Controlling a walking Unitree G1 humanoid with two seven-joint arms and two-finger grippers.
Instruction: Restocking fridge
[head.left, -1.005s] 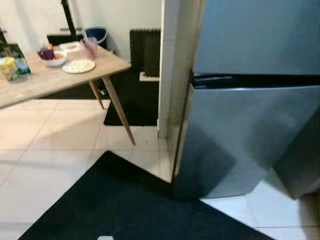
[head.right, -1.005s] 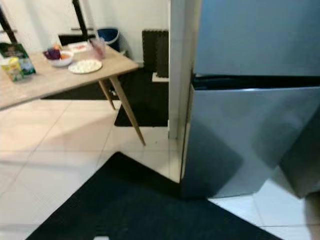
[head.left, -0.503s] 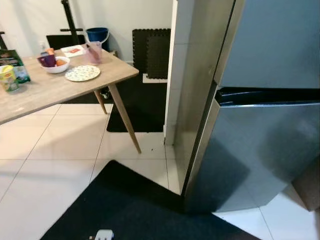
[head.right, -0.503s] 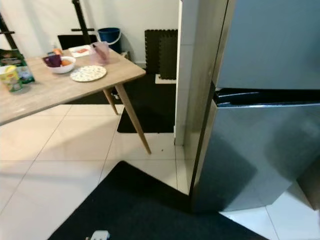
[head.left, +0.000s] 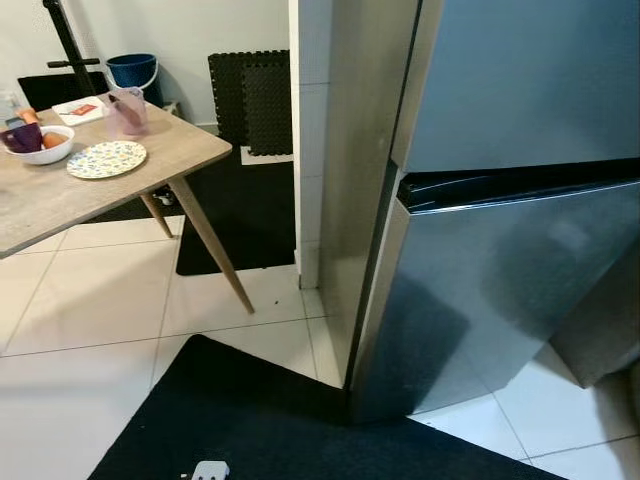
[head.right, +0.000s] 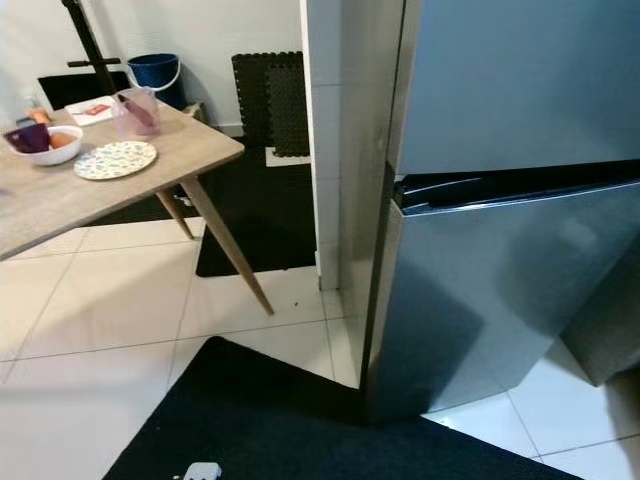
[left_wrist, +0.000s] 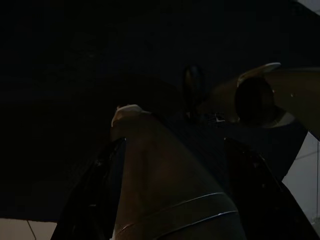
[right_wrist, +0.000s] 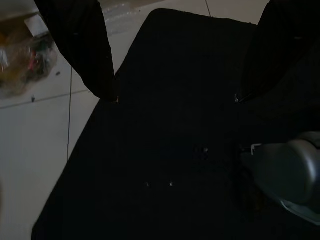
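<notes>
The whole scene has slid sideways since the earlier pictures, which is the head camera turning, not the things moving. The tall stainless-steel fridge (head.left: 500, 200) now sits more to the left of the head views, showing more of its grey side panel. The light wooden bench (head.left: 90, 190) has shifted toward the left edge, and the green packets at its far end have left the picture.

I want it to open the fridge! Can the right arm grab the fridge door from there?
Probably not yet. The right gripper hangs open over the black mat, pointing at the floor, while the shut fridge door stands ahead.
</notes>
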